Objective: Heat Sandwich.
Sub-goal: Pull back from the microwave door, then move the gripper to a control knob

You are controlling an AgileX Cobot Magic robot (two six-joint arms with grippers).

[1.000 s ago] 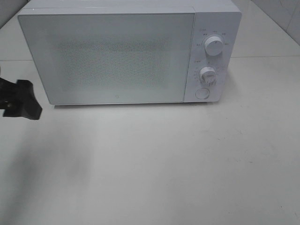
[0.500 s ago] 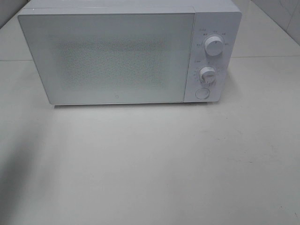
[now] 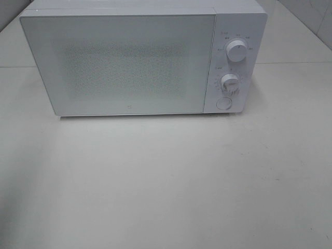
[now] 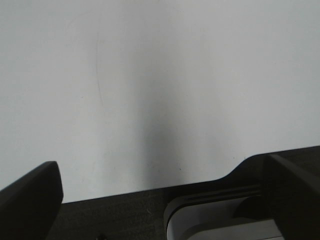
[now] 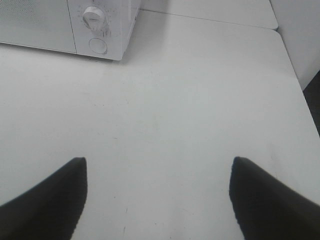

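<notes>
- The microwave (image 3: 129,62) is white and box-shaped; it stands upright at the far part of the tabletop (image 3: 166,181).
- Its wide door (image 3: 119,65), with a speckled window patch, is closed.
- On its right side panel are an upper dial (image 3: 237,53), a lower dial (image 3: 229,83) and a round button (image 3: 223,103) under them.

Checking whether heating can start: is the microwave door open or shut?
Shut. The microwave door lies flush with the control panel, no gap showing.

Black, tapered fingers (image 5: 47,200) tip the right end effector (image 5: 158,161).
</notes>
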